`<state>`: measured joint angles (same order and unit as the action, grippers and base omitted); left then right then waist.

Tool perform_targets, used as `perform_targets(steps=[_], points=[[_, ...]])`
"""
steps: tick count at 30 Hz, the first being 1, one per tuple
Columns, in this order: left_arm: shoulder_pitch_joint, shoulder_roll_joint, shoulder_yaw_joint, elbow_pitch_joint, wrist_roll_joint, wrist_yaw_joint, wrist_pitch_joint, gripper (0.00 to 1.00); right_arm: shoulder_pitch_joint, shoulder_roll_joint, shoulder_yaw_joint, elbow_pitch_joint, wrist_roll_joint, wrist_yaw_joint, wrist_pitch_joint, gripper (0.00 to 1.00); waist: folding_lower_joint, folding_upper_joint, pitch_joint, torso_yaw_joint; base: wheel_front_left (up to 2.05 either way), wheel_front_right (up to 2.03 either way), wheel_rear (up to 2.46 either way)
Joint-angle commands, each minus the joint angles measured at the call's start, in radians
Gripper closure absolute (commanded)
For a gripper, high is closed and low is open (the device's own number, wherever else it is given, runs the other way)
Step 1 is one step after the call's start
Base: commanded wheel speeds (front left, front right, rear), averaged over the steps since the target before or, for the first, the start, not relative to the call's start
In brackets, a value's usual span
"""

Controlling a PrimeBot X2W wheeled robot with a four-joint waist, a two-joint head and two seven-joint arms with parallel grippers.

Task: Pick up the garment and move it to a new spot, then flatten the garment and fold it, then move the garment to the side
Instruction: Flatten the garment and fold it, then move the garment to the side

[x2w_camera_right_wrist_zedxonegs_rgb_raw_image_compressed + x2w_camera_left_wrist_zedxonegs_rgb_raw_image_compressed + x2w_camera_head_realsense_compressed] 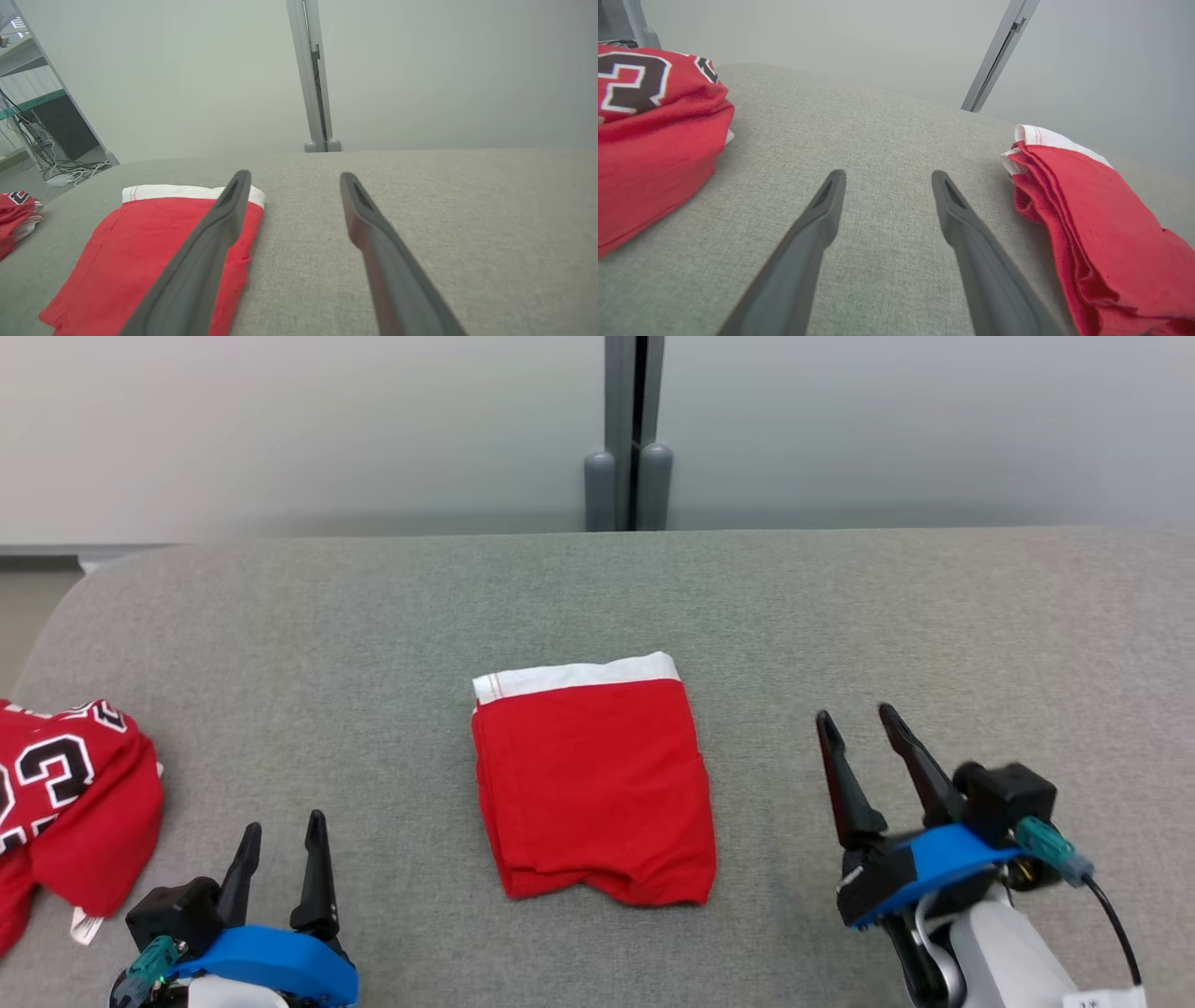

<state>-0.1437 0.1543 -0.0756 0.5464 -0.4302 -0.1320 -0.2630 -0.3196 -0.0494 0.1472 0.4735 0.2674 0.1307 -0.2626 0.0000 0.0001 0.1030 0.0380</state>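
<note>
The garment (593, 784), red shorts with a white waistband, lies folded into a neat rectangle at the middle of the grey cloth-covered worktop (373, 607), waistband toward the far edge. Folding looks done; what remains, I judge, is the move to the side. The right gripper (853, 713) hangs near the front edge, right of the garment and apart from it, fingers spread wide and empty. The left gripper (285, 821) sits by the front edge on the other side, fingers likewise open (probably so either arm can reach in). A red numbered jersey (65, 803) is heaped at the left edge, so the right side seems freer.
</note>
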Motion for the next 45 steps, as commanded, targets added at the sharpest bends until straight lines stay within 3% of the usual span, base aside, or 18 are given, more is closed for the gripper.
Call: perform_targets(steps=[1,15,28,37,45], points=[[0.012,-0.006,0.014,-0.009,0.021,0.002,-0.002,0.0,0.037,-0.002,-0.023,-0.012,-0.02,0.0,-0.003,0.0,0.0,-0.0001,-0.015,-0.02,0.0,0.0,0.0],[0.104,-0.049,0.088,-0.018,0.185,0.002,-0.002,0.0,0.178,-0.003,-0.09,0.024,-0.093,0.0,-0.003,0.0,0.0,-0.0001,-0.098,-0.073,0.0,0.0,0.0],[0.133,-0.076,0.1,-0.023,0.233,0.002,-0.002,0.0,0.192,-0.003,-0.086,0.049,-0.094,0.0,-0.003,0.0,0.0,-0.0001,-0.11,-0.066,0.0,0.0,0.0],[0.109,-0.048,0.031,-0.054,0.204,0.002,-0.002,0.0,0.116,-0.002,-0.063,0.052,-0.081,0.0,-0.003,0.0,0.0,-0.0001,-0.035,-0.004,0.0,0.0,0.0],[0.075,0.015,-0.078,-0.065,0.126,0.002,-0.002,0.0,-0.033,-0.003,0.02,0.187,-0.002,0.0,-0.003,0.0,0.0,-0.0001,0.059,0.109,0.0,0.0,0.0]])
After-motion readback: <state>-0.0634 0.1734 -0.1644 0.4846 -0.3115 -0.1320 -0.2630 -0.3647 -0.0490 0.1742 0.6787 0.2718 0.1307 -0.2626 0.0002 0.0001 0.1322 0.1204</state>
